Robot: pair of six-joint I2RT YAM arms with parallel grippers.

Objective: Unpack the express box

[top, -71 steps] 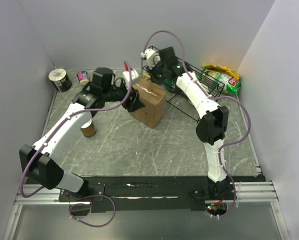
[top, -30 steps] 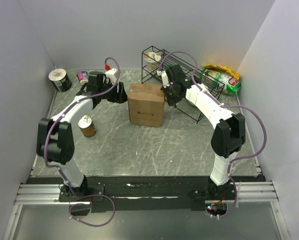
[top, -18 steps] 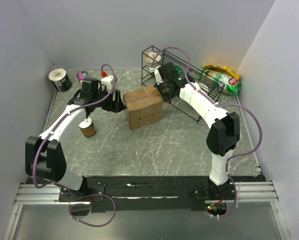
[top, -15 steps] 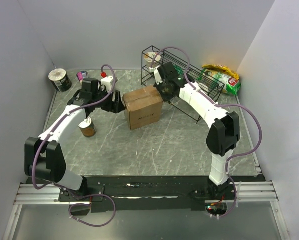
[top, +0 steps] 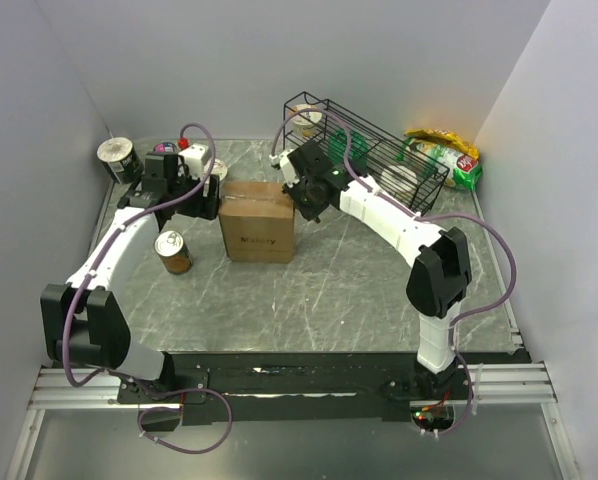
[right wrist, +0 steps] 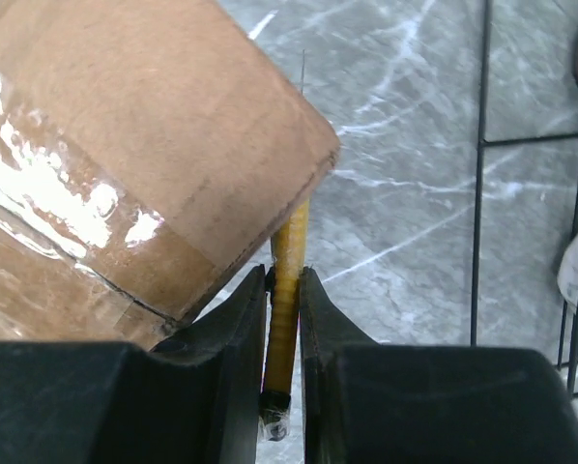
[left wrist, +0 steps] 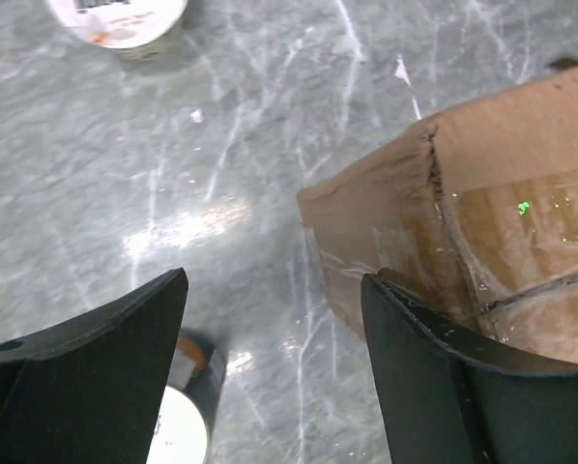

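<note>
A grey marbled table (top: 329,290) is recorded as the bearing surface. The express box (top: 257,220) is found standing on it, left of centre, with a brown can (top: 173,251) upright near its left side. A dark tub with a pale top (top: 120,159) and a small purple-labelled can (top: 165,150) are noted at the far left corner. A black wire rack (top: 379,140) is set along the far side, with snack bags (top: 444,155) just beyond it at the far right.

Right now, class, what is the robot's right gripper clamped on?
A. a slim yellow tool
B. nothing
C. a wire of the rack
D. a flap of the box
A: the wrist view shows the right gripper closed on a slim yellow tool whose thin tip runs up beside the box corner.
</note>
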